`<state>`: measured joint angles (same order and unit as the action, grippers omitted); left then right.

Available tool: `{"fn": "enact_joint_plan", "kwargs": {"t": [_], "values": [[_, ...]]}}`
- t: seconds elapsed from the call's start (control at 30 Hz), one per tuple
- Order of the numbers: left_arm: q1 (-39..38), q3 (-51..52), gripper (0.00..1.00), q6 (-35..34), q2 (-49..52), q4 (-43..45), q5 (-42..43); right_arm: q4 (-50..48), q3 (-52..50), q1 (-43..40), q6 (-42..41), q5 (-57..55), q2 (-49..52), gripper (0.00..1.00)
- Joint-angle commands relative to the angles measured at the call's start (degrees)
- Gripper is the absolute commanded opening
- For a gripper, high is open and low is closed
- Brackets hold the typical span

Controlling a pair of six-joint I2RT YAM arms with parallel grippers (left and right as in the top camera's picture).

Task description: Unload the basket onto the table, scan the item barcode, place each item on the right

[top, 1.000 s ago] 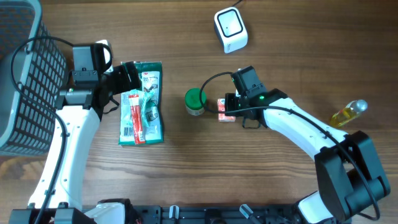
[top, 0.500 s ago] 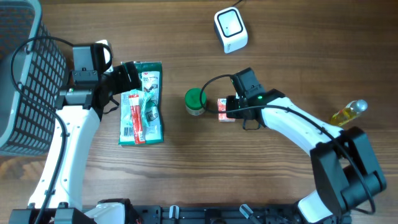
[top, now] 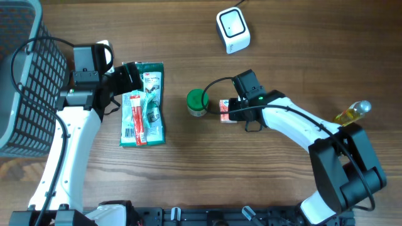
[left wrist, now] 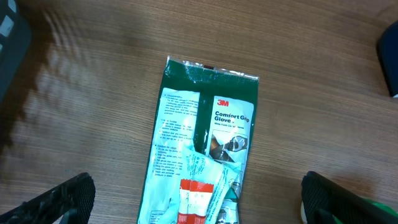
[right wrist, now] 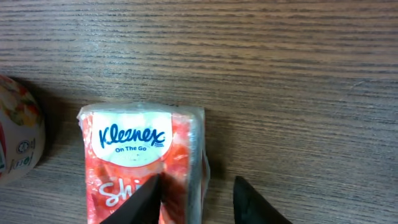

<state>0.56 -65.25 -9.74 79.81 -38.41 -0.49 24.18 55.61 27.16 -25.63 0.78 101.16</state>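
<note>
Hovering over a brown wooden table [top: 301, 56] in the overhead view, the right gripper [top: 230, 112] is above a red plastic-wrapped Kleenex tissue pack [top: 224, 105]. The pack lies just beside a green-lidded round jar [top: 197, 102], well apart from the white box-shaped barcode scanner [top: 233, 29]. The left gripper [top: 129, 80] hangs above a flat green 3M glove packet [top: 151, 100].

Left wrist view: jaws spread wide, holding nothing, the packet lying between them.

Right wrist view: jaws about half-spread, 1 finger [right wrist: 146, 199] overlapping the pack's face, the other over bare wood. Closing now could pinch the right part of the pack, since the jaws straddle it.
</note>
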Motion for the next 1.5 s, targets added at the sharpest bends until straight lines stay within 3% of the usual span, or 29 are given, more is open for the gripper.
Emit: {"fn": "enact_joint_plan", "kwargs": {"t": [0.0, 0.13, 0.33, 0.47, 0.53, 0.63, 0.67, 0.73, 0.83, 1.0, 1.23, 1.37, 1.47], "values": [[0.31, -0.63, 1.0, 0.28, -0.63, 0.17, 0.48, 0.33, -0.79, -0.2, -0.09, -0.74, 1.75, 0.47], [0.31, -0.63, 1.0, 0.28, -0.63, 0.17, 0.48, 0.57, -0.9, -0.2, -1.53, -2.78, 1.81, 0.43], [0.31, -0.63, 1.0, 0.28, -0.63, 0.17, 0.48, 1.03, -0.96, -0.2, -4.48, -4.37, 2.69, 0.07], [0.31, -0.63, 1.0, 0.31, -0.63, 0.17, 0.48, 1.88, -0.96, -0.22, -5.01, -4.42, 2.69, 0.09], [0.31, -0.63, 1.0, 0.31, -0.63, 0.17, 0.48, 2.47, -0.96, -0.2, -4.94, -4.37, 2.69, 0.27], [0.31, -0.63, 1.0, 0.31, -0.63, 0.17, 0.48, 2.78, -0.96, -0.22, -4.87, -4.39, 2.67, 0.33], [0.31, -0.63, 1.0, 0.31, -0.63, 0.17, 0.48, 2.84, -0.96, -0.24, -4.87, -4.39, 2.67, 0.27], [0.31, -0.63, 1.0, 0.28, -0.63, 0.17, 0.48, 2.84, -0.96, -0.26, -4.98, -4.39, 2.67, 0.04], [0.31, -0.63, 1.0, 0.31, -0.63, 0.17, 0.48, 2.91, -0.96, -1.14, -4.85, -2.19, 2.67, 0.04], [0.31, -0.63, 1.0, 0.31, -0.63, 0.17, 0.48, 3.21, -0.94, -5.4, 0.15, 12.28, 0.13, 0.04], [0.31, -0.63, 1.0, 0.28, -0.63, 0.17, 0.48, 5.29, -0.94, -17.44, 16.94, 55.23, -11.87, 0.04], [0.31, -0.63, 1.0, 0.31, -0.63, 0.17, 0.48, 9.99, -0.94, -19.47, 18.21, 61.37, -14.43, 0.04], [0.31, -0.63, 1.0, 0.28, -0.63, 0.17, 0.48, 10.36, -0.94, -19.54, 22.95, 76.91, -14.56, 0.04]]}}
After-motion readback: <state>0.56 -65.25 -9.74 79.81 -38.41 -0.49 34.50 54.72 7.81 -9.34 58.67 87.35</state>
